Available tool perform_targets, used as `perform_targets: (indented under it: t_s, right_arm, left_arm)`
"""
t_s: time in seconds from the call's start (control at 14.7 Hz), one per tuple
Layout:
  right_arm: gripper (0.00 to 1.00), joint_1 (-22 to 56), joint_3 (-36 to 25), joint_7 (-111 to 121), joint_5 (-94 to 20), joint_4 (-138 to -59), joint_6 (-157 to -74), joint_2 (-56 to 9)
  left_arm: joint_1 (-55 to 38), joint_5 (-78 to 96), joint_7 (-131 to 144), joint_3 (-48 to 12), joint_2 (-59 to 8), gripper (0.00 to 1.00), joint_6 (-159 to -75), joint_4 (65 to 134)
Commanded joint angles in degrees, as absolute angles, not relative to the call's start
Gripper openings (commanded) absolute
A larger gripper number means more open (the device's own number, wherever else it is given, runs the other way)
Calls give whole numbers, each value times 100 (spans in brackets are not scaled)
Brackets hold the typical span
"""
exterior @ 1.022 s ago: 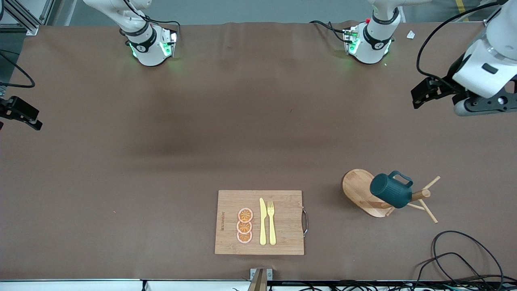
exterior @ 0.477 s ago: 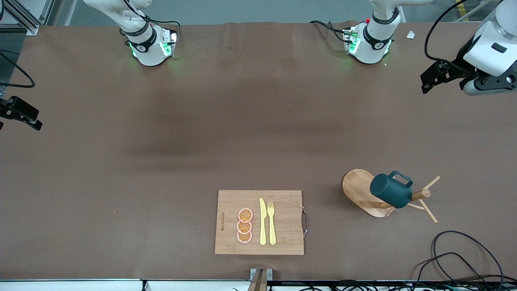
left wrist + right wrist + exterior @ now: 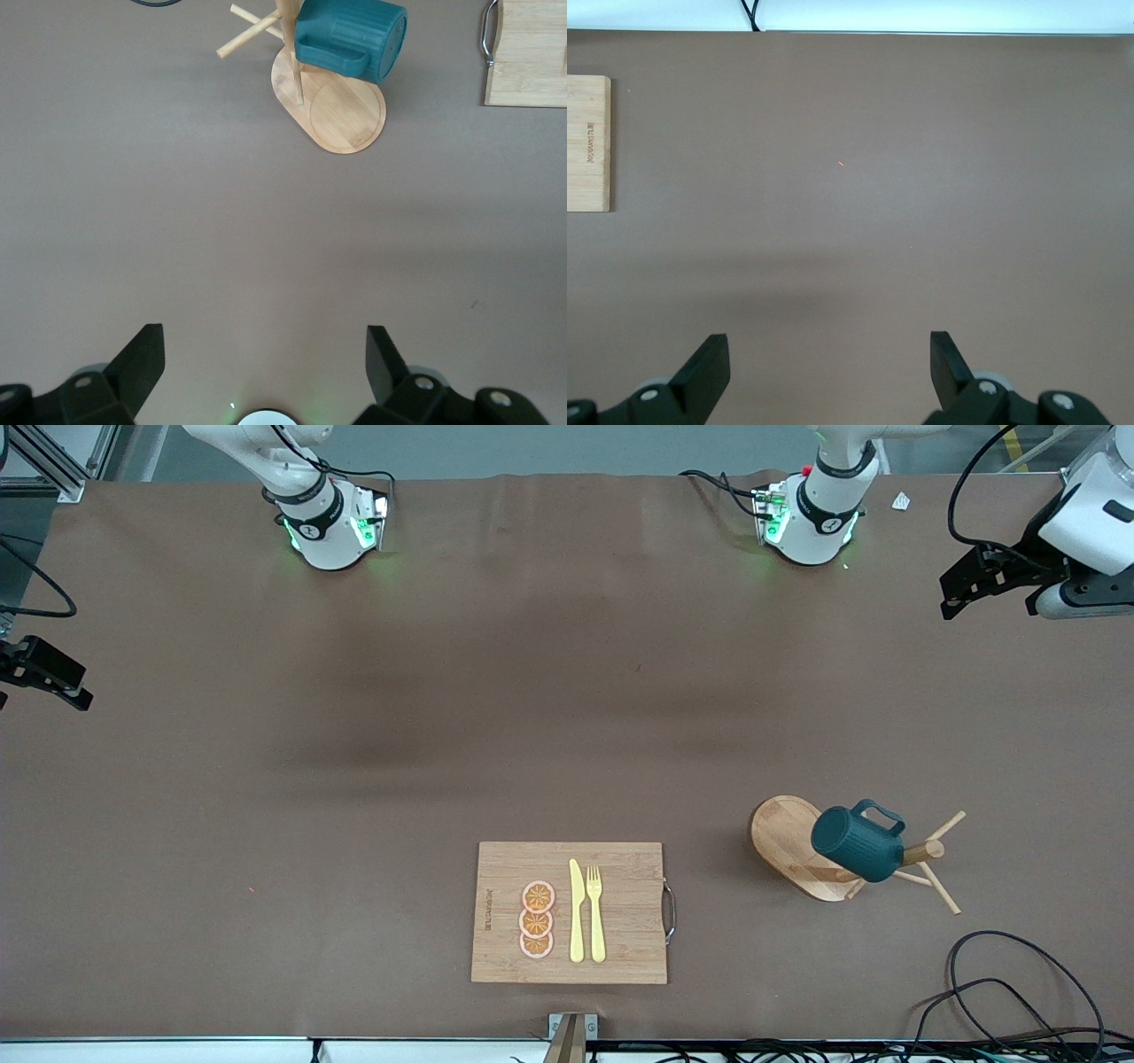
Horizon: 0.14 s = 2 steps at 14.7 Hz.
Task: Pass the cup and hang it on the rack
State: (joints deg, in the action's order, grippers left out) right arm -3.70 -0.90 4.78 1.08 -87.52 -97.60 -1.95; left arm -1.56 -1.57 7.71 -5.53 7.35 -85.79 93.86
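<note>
A dark teal ribbed cup [image 3: 858, 842], a light wooden rack [image 3: 791, 846], yellow cutlery [image 3: 586, 911] and orange slices [image 3: 537, 919] sit on the brown bench [image 3: 354, 779].

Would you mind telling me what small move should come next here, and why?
Probably none on the cup: it already hangs on the rack with a peg inside its mouth, with no hand touching it. The left hand, open and empty, is high over the table's left-arm end; I would let it finish pulling back. The right hand waits, open, over the right arm's end.
</note>
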Motion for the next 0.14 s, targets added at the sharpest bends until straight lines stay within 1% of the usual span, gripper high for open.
perform_targets:
  t_s: [0.0,0.07]
  right_arm:
    - [100,-475,-26,527,26,-8824,-9756,-88]
    - [100,-475,-26,527,26,-8824,-9756,-88]
  left_arm:
    - [-176,-44,650,-510,747,100,-8578,9334]
    - [-176,-44,650,-510,747,100,-8535,9334]
